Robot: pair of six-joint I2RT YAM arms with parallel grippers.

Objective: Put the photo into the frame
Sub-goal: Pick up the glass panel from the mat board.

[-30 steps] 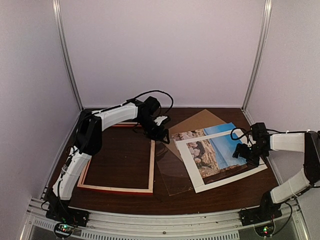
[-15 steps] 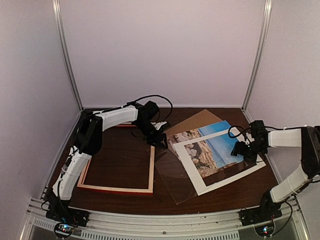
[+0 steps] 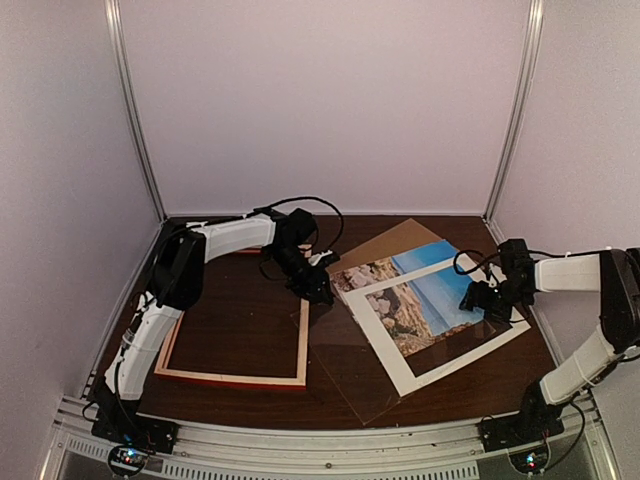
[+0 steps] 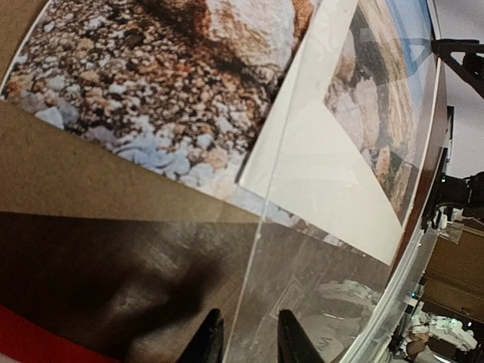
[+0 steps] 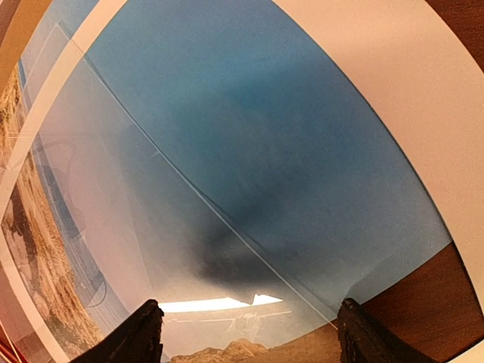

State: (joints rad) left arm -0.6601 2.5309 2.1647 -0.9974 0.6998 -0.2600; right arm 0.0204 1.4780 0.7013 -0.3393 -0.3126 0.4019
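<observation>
– Photo (image 3: 415,300)? Lying where, seen from above?
– Lying flat right of centre on the table (image 3: 250,320), under the white mat (image 3: 400,362). Showing through the mat's window and poking out past its far-left corner, partly over the brown backing board (image 3: 395,238). Sitting near the frame (image 3: 232,378), not inside it.
– And sitting how to the grippers?
– Reaching almost to the left gripper (image 3: 318,292), hanging just beside the rocky corner, between photo and frame. Passing under the right gripper (image 3: 487,303) at the blue end, by the mat's right border.
– Seeing what from the left wrist?
– Looking down on the left gripper (image 4: 248,336), fingers drawn close, closing on the edge of a clear sheet (image 4: 318,287). Finding the pebbled part of the photo (image 4: 151,76) ahead of the fingertips, past a strip of backing board (image 4: 91,174), not touching the fingers. Seeing the mat (image 4: 325,174) crossing the photo on the right.
– And from the right wrist?
– Looking at the right gripper (image 5: 249,321), fingers spread wide and gripping nothing. Seeing the blue of the photo (image 5: 302,136) filling the space ahead of and between the fingers, directly below. Noting the mat (image 5: 393,68) bordering it at upper right and the clear sheet (image 5: 113,212) overlapping it on the left. Not managing to tell whether the fingertips are touching the print.
</observation>
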